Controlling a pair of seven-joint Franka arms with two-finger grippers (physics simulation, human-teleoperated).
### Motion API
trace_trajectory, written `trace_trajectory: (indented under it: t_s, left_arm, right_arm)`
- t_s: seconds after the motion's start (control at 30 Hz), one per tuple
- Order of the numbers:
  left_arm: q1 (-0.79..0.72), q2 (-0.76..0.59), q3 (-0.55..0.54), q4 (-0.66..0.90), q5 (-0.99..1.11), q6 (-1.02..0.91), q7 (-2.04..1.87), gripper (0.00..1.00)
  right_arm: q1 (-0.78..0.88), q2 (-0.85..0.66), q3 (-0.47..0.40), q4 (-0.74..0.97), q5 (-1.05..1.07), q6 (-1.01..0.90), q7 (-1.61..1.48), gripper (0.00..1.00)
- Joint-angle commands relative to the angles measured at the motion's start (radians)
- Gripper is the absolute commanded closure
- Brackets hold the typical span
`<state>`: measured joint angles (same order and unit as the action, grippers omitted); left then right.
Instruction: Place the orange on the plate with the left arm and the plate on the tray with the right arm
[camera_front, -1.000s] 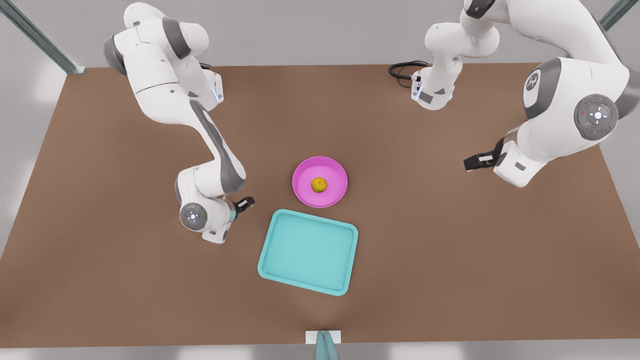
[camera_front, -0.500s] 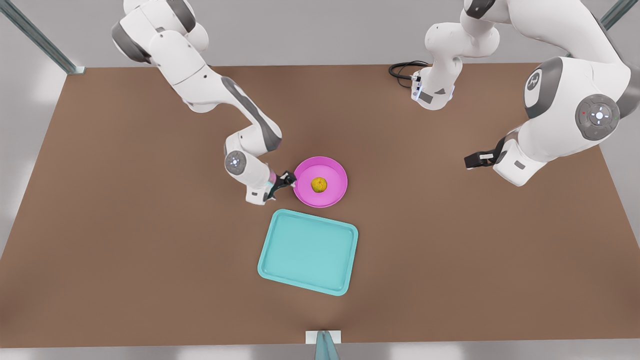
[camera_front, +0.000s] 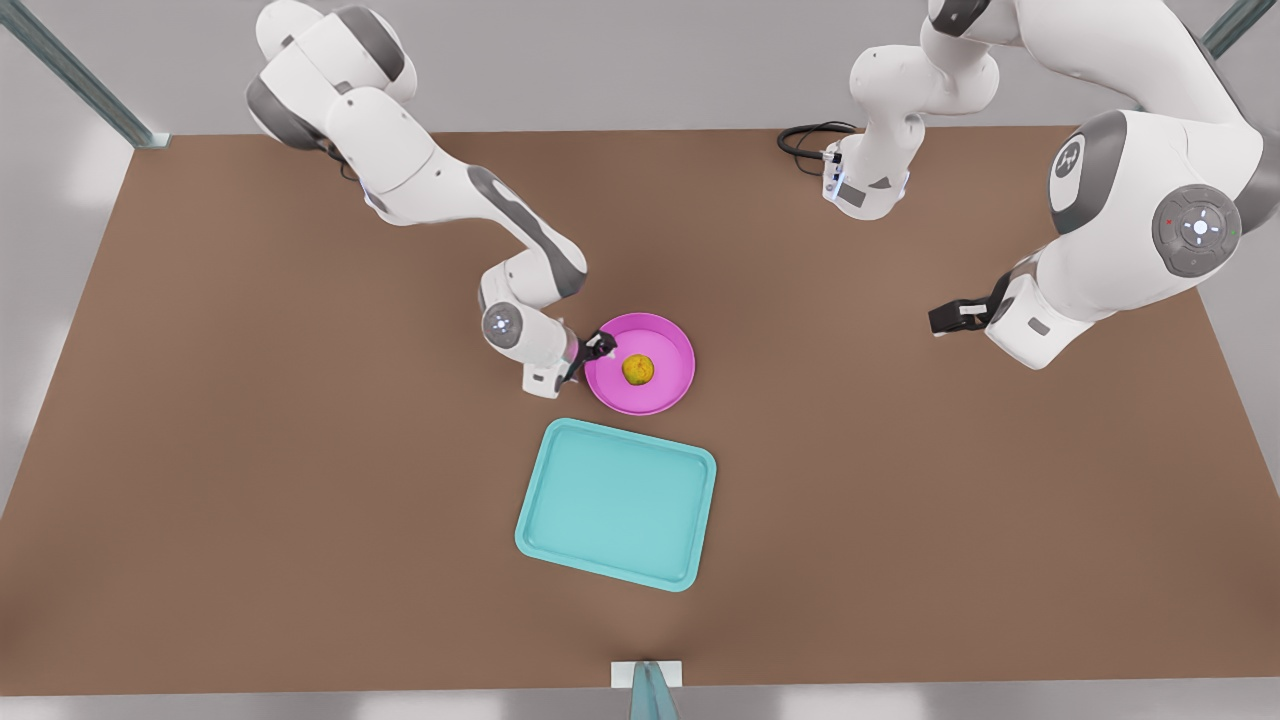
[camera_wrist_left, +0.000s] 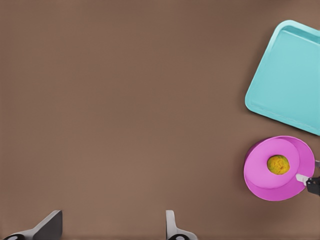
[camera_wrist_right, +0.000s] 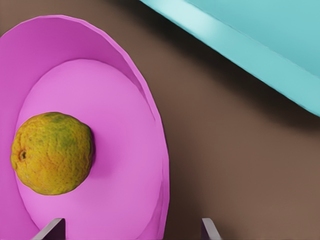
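Plate step in hand: orange (camera_front: 638, 369) lies in the plate (camera_front: 672, 340), so the first half looks done.
In the front view, right gripper (camera_front: 598, 347) is at the plate's 9 o'clock rim, fingers spread on both sides of it and not yet pinching; tray (camera_front: 615, 505) is apart at the plate's 6 o'clock. Left gripper (camera_front: 945, 318) waits far off at 3 o'clock, also spread. Next move probably: close on the rim, lift level, carry toward 6 o'clock.

In the right wrist view the plate (camera_wrist_right: 145, 145) and tray (camera_wrist_right: 260, 35) run off the edges, and only the fingers' (camera_wrist_right: 52, 231) tips show. The left wrist view crops the tray (camera_wrist_left: 290, 75) too. In the front view, the right gripper (camera_front: 600, 347) hides part of the plate's (camera_front: 660, 395) rim.
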<state>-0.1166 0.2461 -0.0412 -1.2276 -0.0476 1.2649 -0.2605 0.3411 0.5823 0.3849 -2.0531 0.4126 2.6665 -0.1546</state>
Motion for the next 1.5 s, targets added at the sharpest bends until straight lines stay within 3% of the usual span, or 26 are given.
trace_trajectory:
  t_s: [0.0, 0.07, 0.13, 0.27, 0.4, 0.73, 0.83, 0.93, 1.47]
  left_arm:
    - [0.0, -0.002, 0.0, 0.0, -0.001, -0.002, 0.02, 0.0]
    - [0.0, -0.004, 0.001, 0.0, -0.001, -0.006, 0.021, 0.0]
    - [0.0, -0.002, 0.001, 0.0, 0.002, -0.006, 0.021, 0.0]
    - [0.0, -0.002, 0.001, 0.0, -0.003, -0.006, 0.021, 0.0]
    - [0.0, -0.002, 0.001, 0.0, -0.003, -0.006, 0.02, 0.0]
    - [0.0, -0.002, 0.003, 0.0, -0.005, -0.006, 0.02, 0.0]
    - [0.0, -0.002, 0.001, 0.0, -0.005, -0.006, 0.02, 0.0]
    - [0.0, -0.002, 0.001, 0.0, -0.006, -0.007, 0.02, 0.0]
    - [0.0, -0.007, 0.001, 0.0, -0.001, -0.009, 0.023, 0.0]
  right_arm:
    - [0.001, 0.01, 0.005, 0.01, 0.005, 0.001, 0.01, 0.0]
    - [-0.001, 0.021, 0.009, 0.024, 0.005, -0.003, 0.01, 0.0]
    - [-0.007, 0.027, 0.02, 0.024, 0.005, -0.005, 0.009, 0.21]
    - [-0.007, 0.027, 0.023, 0.024, 0.005, -0.005, 0.009, 0.36]
    - [-0.007, 0.028, 0.023, 0.033, 0.005, -0.008, 0.009, 0.61]
    - [-0.005, 0.068, 0.023, 0.073, 0.003, -0.01, 0.009, 0.63]
    - [-0.007, 0.068, 0.028, 0.074, 0.003, -0.025, 0.009, 0.67]
    - [-0.007, 0.067, 0.029, 0.076, 0.003, -0.025, 0.007, 0.78]
    - [-0.108, 0.014, 0.031, 0.172, 0.003, -0.06, 0.009, 0.79]
